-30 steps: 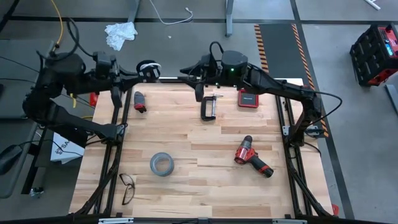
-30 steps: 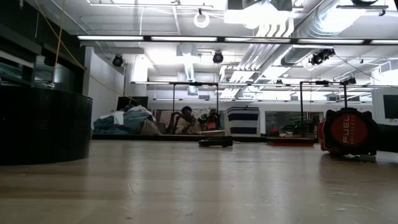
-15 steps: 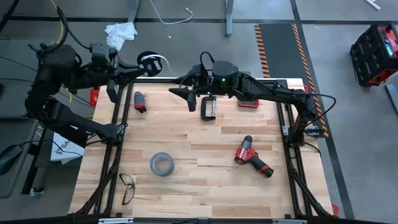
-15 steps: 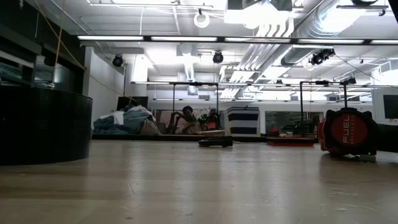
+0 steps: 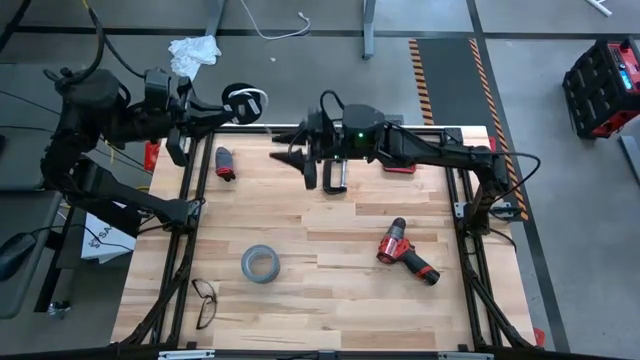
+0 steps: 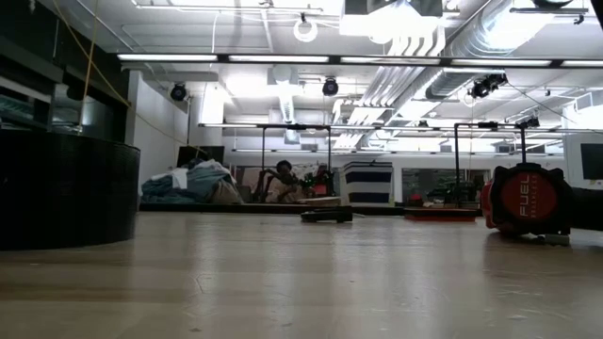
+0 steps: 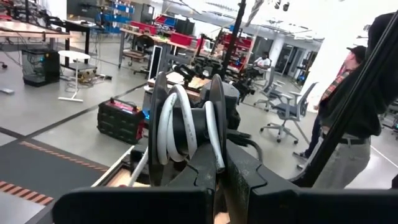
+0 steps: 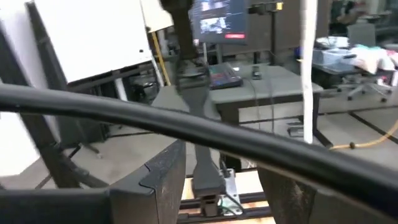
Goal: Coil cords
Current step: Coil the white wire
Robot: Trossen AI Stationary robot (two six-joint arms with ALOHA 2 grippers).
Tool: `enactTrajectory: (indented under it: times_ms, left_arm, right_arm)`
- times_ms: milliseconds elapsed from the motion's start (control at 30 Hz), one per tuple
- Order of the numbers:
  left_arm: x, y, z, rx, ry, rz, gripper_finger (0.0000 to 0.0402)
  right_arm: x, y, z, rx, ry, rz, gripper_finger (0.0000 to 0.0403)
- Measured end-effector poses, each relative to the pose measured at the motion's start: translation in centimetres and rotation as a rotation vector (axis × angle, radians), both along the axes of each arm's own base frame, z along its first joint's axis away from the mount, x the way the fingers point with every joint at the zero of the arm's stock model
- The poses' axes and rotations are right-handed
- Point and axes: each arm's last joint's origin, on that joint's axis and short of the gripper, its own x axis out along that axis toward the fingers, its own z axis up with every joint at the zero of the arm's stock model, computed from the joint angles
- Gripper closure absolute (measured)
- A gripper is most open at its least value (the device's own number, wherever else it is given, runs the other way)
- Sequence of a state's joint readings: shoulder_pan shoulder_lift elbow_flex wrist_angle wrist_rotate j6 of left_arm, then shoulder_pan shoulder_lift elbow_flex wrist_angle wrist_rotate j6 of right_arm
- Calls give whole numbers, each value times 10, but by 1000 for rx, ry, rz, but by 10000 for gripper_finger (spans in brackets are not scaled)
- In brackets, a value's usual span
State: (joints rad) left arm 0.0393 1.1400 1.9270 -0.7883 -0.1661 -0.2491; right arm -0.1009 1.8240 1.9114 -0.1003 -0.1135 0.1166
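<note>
The small black spool (image 5: 241, 100) with white cord (image 7: 176, 127) wound between its two flanges hangs beyond the table's far left corner, and my left gripper (image 5: 222, 103) is shut on it. My right gripper (image 5: 290, 157) stands open above the far middle of the table, its fingers pointing level toward the spool, with nothing between them. In the right wrist view its fingers (image 8: 163, 180) show at the bottom. A white vertical strip (image 8: 306, 74) shows beyond them; whether it is the cord I cannot tell. My left gripper (image 7: 219, 171) pinches the rim of one spool flange (image 7: 216, 134) between its two fingers. The fingers lie level, pointing toward the table's right. The spool stands on edge beyond the fingertips, lifted clear of the table, its cord turns wound about the hub.
On the table lie a black clamp (image 5: 335, 173), a red power drill (image 5: 405, 252), a grey tape roll (image 5: 259, 264), glasses (image 5: 204, 301), a small red-and-black tool (image 5: 224, 163) and a red box (image 5: 398, 161). The near middle is bare wood.
My right gripper has moved mainly toward the table's near side, no closer to the spool. My left gripper has risen a little with the spool, which stays clear of the table.
</note>
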Motion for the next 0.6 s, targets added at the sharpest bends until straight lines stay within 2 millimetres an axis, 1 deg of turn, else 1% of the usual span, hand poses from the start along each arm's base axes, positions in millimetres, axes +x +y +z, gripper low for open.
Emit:
enactTrajectory:
  times_ms: [100, 167, 300, 433, 600]
  left_arm:
    - [0, 0, 0, -1, 0, 0, 397]
    - [0, 0, 0, -8, -2, 0, 397]
    - [0, -1, 0, -36, -10, -28, 397]
    - [1, -2, 3, -58, -43, -63, 397]
    - [0, -2, 5, -59, -64, -80, 397]
  right_arm:
    - [1, 6, 0, -49, -2, 10, 217]
    - [1, 6, 0, -73, 0, -28, 217]
    - [0, 0, 0, -75, 8, -122, 217]
    - [-1, -9, -1, -97, 21, -159, 217]
    - [-1, -13, -5, -100, 59, -206, 217]
